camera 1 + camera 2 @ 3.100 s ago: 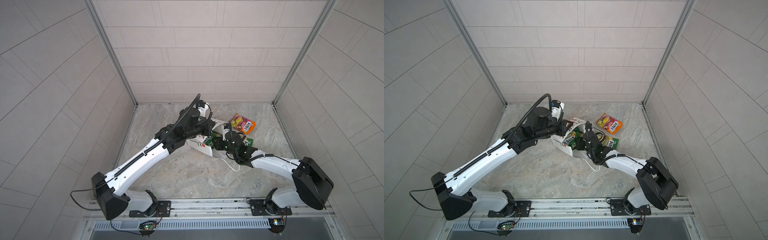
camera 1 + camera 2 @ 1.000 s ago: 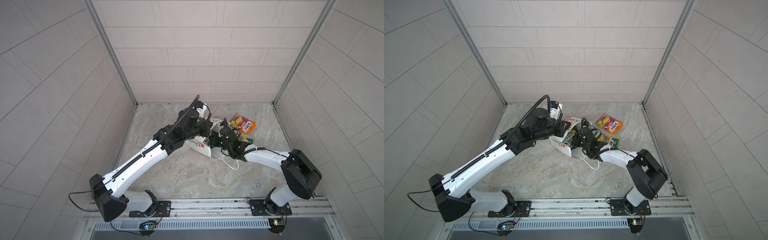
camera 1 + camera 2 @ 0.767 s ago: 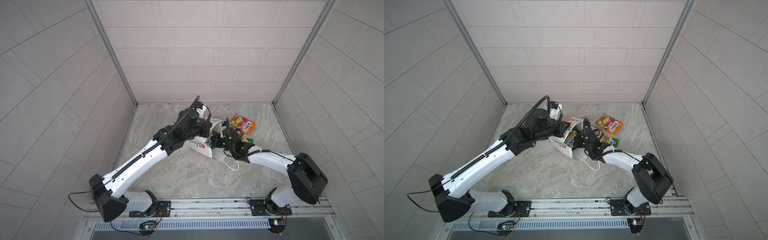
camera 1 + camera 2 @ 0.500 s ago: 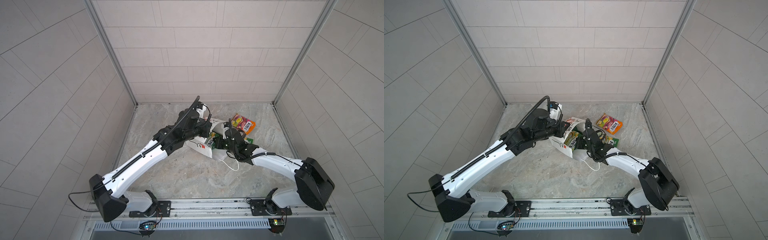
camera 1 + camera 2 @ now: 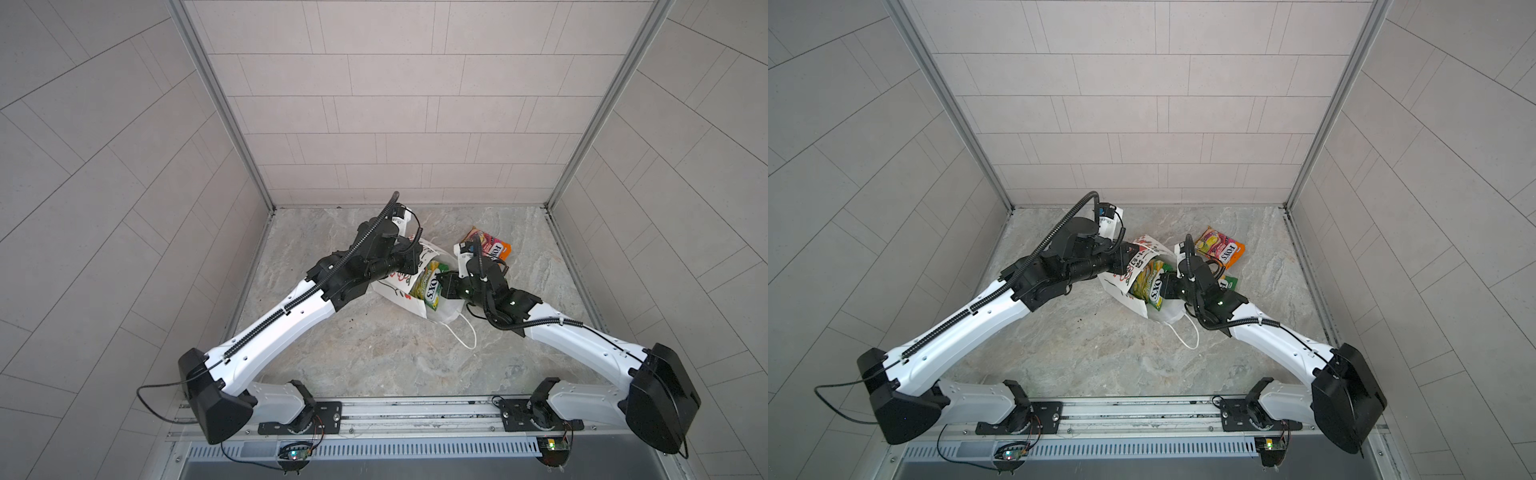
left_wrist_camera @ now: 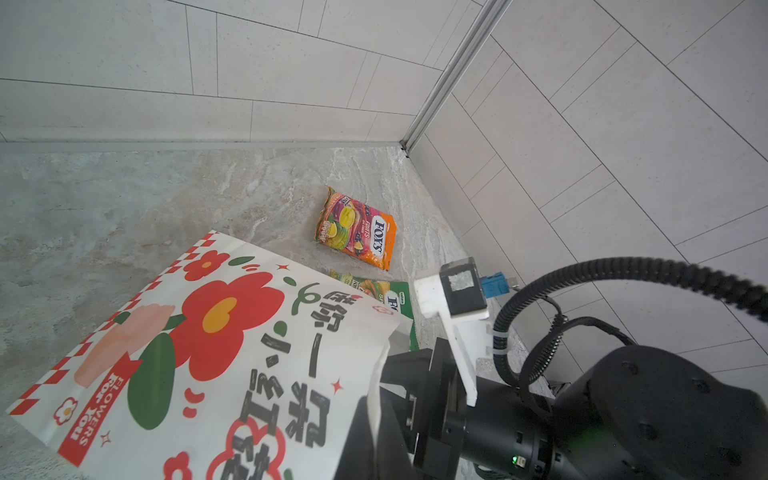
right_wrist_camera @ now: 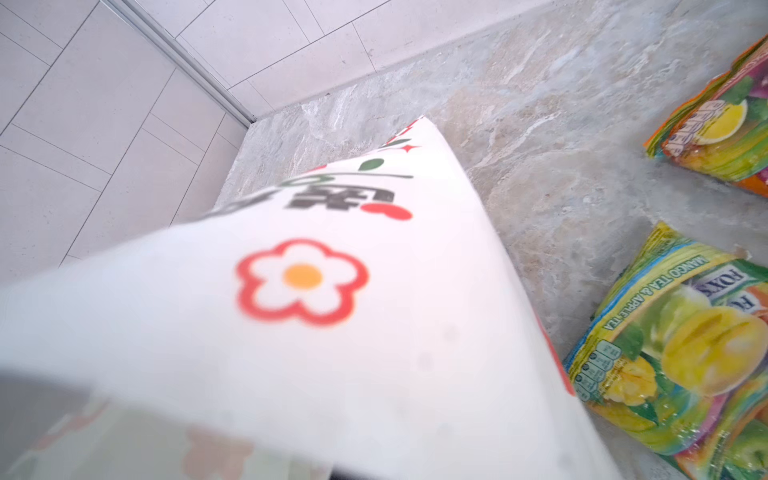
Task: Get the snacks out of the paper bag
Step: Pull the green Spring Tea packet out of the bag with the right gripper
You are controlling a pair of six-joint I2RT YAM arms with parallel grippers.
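Observation:
The white paper bag [image 5: 392,289] [image 5: 1119,289] [image 6: 208,353] with a red flower lies tilted on the floor, its mouth toward the right arm. My left gripper [image 5: 411,266] [image 6: 376,415] is shut on the bag's upper rim. At the mouth, my right gripper [image 5: 442,286] [image 5: 1165,286] is shut on a yellow-green FOX'S packet [image 5: 428,284] [image 5: 1152,282] that sticks half out of the bag. The bag [image 7: 332,332] hides the jaws in the right wrist view. An orange FOX'S packet [image 5: 490,247] [image 6: 357,232] and a green one [image 5: 1228,284] [image 7: 665,353] lie on the floor beyond.
A white cord handle [image 5: 465,336] [image 5: 1187,336] trails from the bag toward the front. Tiled walls close in the marble floor [image 5: 374,357] at the back and both sides. The two loose packets lie near the back right corner.
My right gripper has drawn back out of the bag's mouth, and the yellow-green packet has come further out with it. The left gripper keeps its hold on the rim.

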